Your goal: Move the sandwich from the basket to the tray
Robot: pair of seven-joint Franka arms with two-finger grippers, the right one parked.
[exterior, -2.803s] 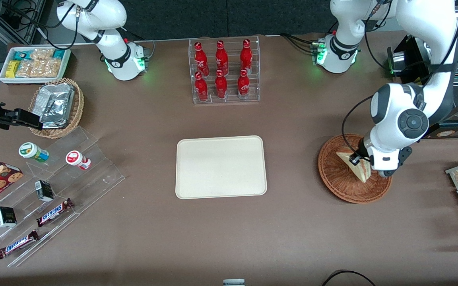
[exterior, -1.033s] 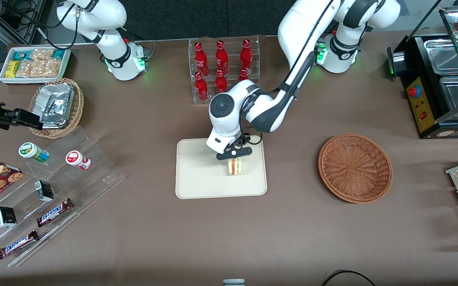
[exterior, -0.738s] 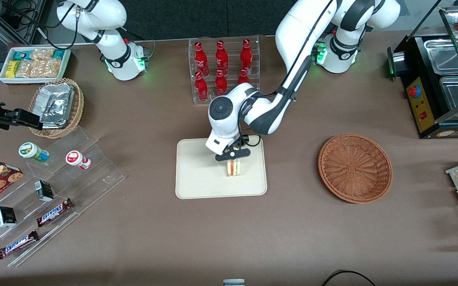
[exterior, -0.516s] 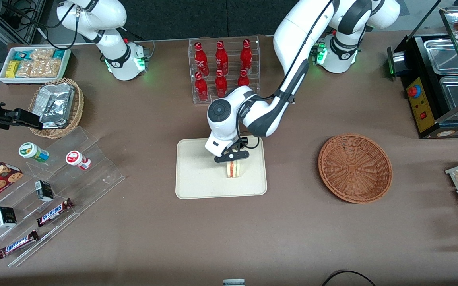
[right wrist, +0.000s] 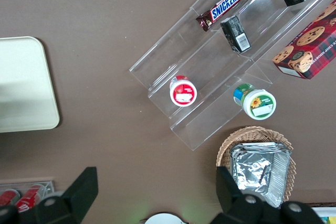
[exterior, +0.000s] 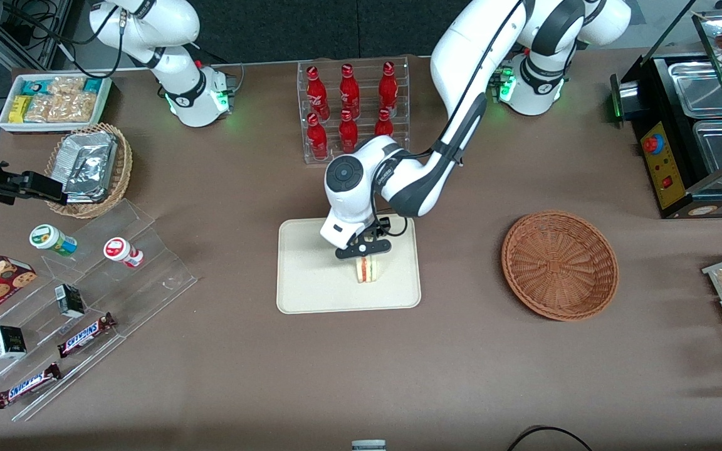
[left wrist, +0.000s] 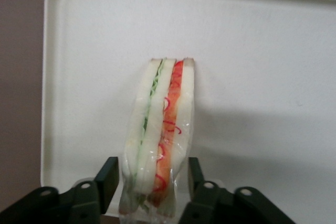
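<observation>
A matte brown table (exterior: 210, 388) fills nearly the whole front view, evenly lit from above, with only soft, short shadows. At 12 o'clock a dark wall (exterior: 336, 25) runs along the table's edge, and a clear plastic rack (exterior: 355, 113) stands just in front of it. At 2 o'clock a black warming cabinet (exterior: 668, 156) with steel pans sits at the table's end. At 8 o'clock lies a clear stepped display shelf (exterior: 116, 275).

The gripper (exterior: 364, 248) hangs over the tray (exterior: 311, 282), its fingers at either side of the sandwich (exterior: 367, 269), which stands on edge on the tray. The basket (exterior: 559, 265) lies well apart, toward the working arm's end.
</observation>
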